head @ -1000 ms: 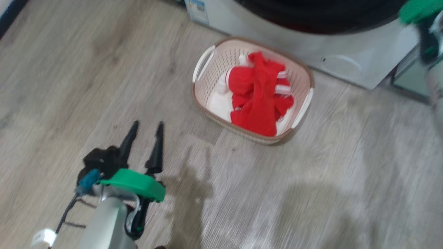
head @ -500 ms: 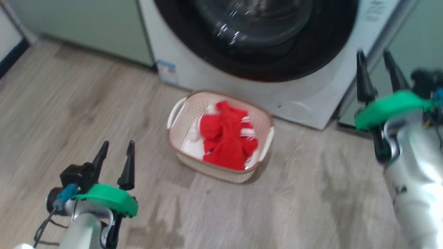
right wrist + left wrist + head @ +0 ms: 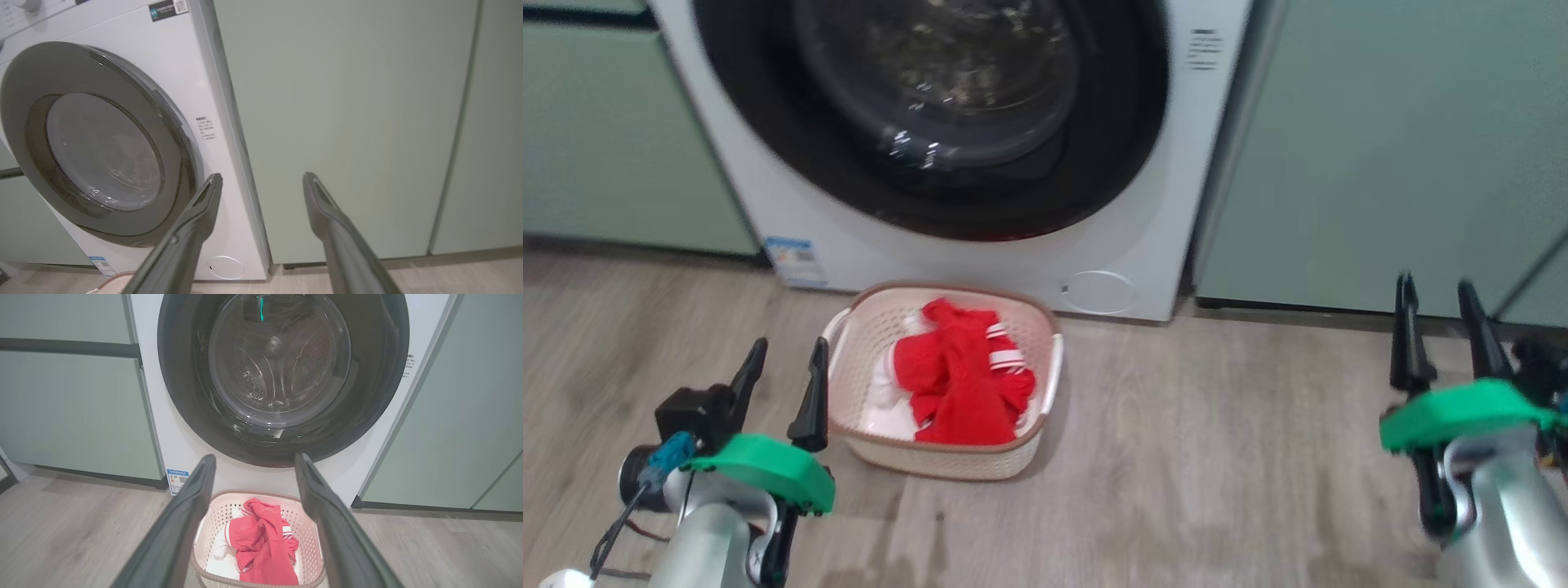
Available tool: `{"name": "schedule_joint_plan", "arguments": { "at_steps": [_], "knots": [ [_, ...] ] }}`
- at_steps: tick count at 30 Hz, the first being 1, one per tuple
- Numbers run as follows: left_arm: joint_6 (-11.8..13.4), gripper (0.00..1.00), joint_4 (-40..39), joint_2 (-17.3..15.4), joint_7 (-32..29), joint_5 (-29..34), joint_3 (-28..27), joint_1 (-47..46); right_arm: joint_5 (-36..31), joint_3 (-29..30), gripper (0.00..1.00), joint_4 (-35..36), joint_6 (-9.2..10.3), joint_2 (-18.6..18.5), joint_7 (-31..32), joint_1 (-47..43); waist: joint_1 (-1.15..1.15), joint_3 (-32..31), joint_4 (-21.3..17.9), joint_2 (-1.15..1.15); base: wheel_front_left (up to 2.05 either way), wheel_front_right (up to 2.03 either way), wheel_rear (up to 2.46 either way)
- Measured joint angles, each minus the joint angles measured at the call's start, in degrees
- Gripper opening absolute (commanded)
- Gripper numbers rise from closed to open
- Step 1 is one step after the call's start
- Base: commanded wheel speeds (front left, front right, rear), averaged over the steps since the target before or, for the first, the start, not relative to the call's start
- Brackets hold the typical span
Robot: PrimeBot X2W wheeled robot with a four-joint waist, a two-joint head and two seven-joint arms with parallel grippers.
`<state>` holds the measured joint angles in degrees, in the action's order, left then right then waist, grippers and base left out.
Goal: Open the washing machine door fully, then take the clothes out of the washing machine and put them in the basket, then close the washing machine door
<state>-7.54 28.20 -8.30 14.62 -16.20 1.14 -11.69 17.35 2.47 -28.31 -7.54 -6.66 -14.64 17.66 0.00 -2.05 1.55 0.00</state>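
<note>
The white washing machine (image 3: pixel 1143 245) stands ahead, and the washing machine door (image 3: pixel 1111 147), black-rimmed with a smoky window, lies flat against its front. Through the window (image 3: pixel 278 359) the steel drum shows. The cream basket (image 3: pixel 931 461) sits on the floor just before the machine, with the red clothes (image 3: pixel 960 384) piled inside. My left gripper (image 3: pixel 788 355) hangs open just left of the basket, holding nothing. My right gripper (image 3: pixel 1435 286) is open and empty far to the right, in front of the cabinet. In the left wrist view the left gripper (image 3: pixel 253 459) frames the basket (image 3: pixel 216 522) and clothes (image 3: pixel 261 543). In the right wrist view the right gripper (image 3: pixel 262 176) points at the machine's right edge, with the door (image 3: pixel 102 151) to its left.
Pale green cabinets flank the machine on the left (image 3: pixel 621 139) and right (image 3: pixel 1380 163). A blue label (image 3: pixel 796 260) and a round filter cover (image 3: pixel 1098 291) sit low on the machine front. Wood floor (image 3: pixel 1217 457) stretches between the basket and the right arm.
The head camera has tilted up from the floor to the machine front, so the whole picture shifted. The clothes lie unchanged in the basket. The left gripper stays open.
</note>
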Motion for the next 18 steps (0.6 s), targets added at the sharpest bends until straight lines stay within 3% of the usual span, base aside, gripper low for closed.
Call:
{"name": "schedule_joint_plan", "arguments": {
  "at_steps": [6,18],
  "knots": [
    [0.0,1.00,0.5,-0.1,0.0,-0.6,0.2,0.7,-2.3,2.1,1.00,4.0,0.00,1.1,0.0,-5.9,0.00,-0.9,-3.7,0.00,0.00,0.00,0.00],
    [0.0,1.00,2.3,-0.1,0.0,-1.3,-0.1,1.0,-3.7,4.5,1.00,4.5,0.00,2.0,0.0,-8.8,0.00,-0.8,-5.6,0.00,0.00,0.00,0.00]
  ]
}}
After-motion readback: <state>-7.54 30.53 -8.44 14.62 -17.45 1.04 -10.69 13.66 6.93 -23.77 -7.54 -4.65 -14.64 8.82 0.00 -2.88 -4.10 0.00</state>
